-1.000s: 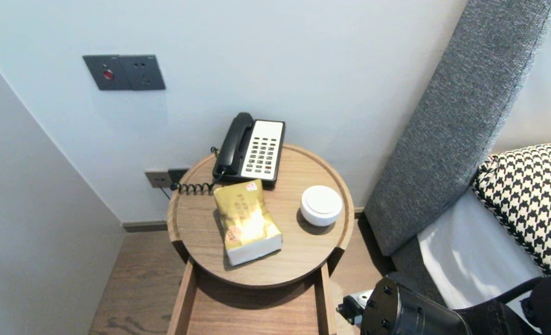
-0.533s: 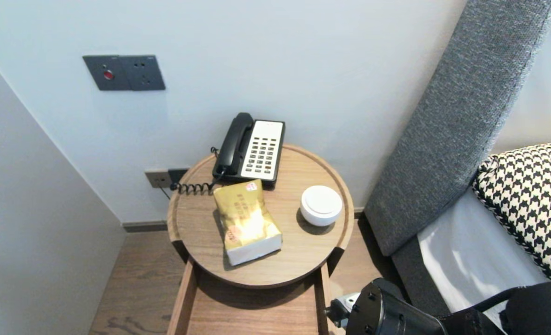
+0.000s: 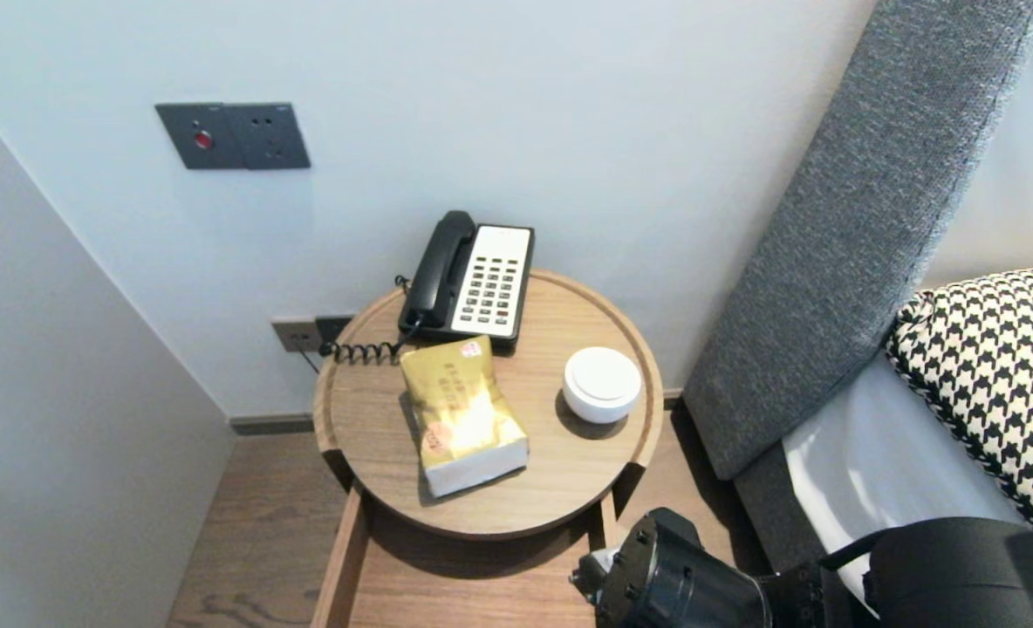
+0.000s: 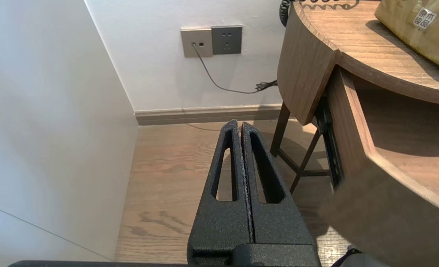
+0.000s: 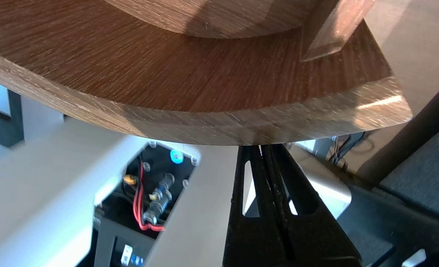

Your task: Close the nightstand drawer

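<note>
Right arm (image 3: 682,580): glossy black rounded housing, small round screws on its face, thin black cable (image 3: 839,551) running back to a wider matte black link. Left jaws and right jaws look alike: black, grainy texture, tapered fingers (image 4: 219,218), each with one long slot cut through. Base (image 5: 38,193): pale grey shell, open hatch showing red wires (image 5: 137,204), teal light (image 5: 175,156), brass fittings.

Pale wall (image 3: 612,131) far, dark switch panel (image 3: 233,135) high on left, socket pair (image 3: 311,333) low by skirting (image 3: 272,425). Wood-plank floor (image 3: 255,541) near left. Grey padded headboard (image 3: 857,244) and houndstooth pillow (image 3: 996,375) on right.
</note>
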